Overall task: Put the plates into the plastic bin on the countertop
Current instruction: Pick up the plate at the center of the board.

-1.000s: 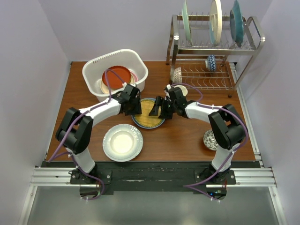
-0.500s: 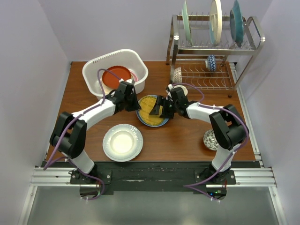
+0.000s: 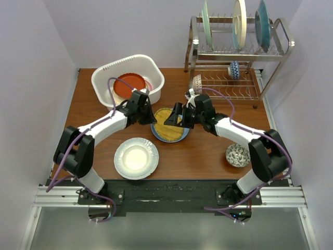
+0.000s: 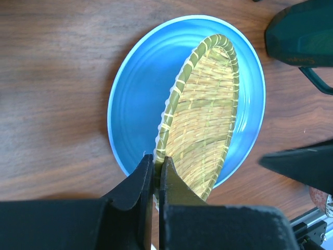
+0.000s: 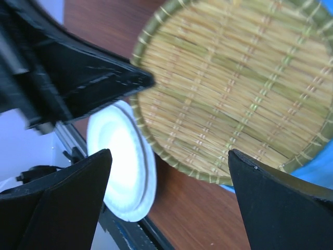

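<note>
White plastic stood at the far left of the countertop [image 3: 203, 151]: the bin [image 3: 134, 58], with a red-brown plate [image 3: 130, 83] lying inside it. Nearer us, a white plate [image 3: 136, 158] lay flat on the wood.

Just right of the bin, the left gripper [image 4: 156, 172] was pinched tight on the near rim of the yellow woven-pattern plate [image 4: 205, 109]. It held that plate tilted up on edge, with the far side hanging over the blue plate [image 4: 138, 99] beneath. We judged the step in hand to be the carry of this yellow plate, which was gripped and raised but not yet over the bin.

The next move, as we read it, called for lifting it clear of the blue plate and swinging it left and back over the flared rim. It would then need lowering onto the red-brown plate before release. A thin grip on the rim of a tilted plate could slip, so a slow swing seemed wise to us.

Further right, the right gripper [image 5: 169, 152] had its jaws spread wide apart. It faced the yellow plate from the other side and held nothing; whether a fingertip brushed the plate we could not tell.

At the far right, more plates [image 3: 239, 23] stood upright in the wire rack [image 3: 229, 86], and a patterned bowl [image 3: 238, 155] sat on the countertop.
</note>
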`<move>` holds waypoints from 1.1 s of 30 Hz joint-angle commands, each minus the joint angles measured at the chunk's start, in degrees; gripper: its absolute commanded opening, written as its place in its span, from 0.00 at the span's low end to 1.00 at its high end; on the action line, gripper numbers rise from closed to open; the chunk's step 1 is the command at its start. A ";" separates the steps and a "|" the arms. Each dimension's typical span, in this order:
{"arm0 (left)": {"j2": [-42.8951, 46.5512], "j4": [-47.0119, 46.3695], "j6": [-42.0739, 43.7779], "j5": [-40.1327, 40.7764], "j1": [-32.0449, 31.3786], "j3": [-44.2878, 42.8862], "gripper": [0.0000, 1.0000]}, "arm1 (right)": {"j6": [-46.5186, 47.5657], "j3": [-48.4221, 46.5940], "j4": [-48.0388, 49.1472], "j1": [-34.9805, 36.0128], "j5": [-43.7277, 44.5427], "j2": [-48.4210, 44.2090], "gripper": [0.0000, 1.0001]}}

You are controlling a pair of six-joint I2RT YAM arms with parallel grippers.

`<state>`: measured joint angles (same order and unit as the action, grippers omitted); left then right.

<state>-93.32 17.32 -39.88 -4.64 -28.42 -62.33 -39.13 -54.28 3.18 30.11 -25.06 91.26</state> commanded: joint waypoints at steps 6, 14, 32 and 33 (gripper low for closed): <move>6.04 4.82 0.77 1.13 -0.32 -5.26 0.00 | 2.04 0.93 -3.00 0.21 -0.69 -10.40 0.99; 9.38 6.58 0.42 0.95 -0.32 -7.02 0.00 | 3.45 8.47 -5.73 0.13 -1.04 -16.81 0.99; 13.08 15.81 2.87 2.28 1.70 -18.35 0.00 | 4.07 22.11 -6.08 0.13 -0.96 -23.24 0.99; 13.07 16.42 3.05 1.75 3.10 -19.05 0.00 | 3.98 22.20 -5.99 0.13 -1.04 -23.24 0.99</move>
<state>-82.81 33.43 -38.35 -1.96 -28.10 -76.23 -35.97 -32.32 -3.77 30.11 -25.12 67.61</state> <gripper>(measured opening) 0.062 0.986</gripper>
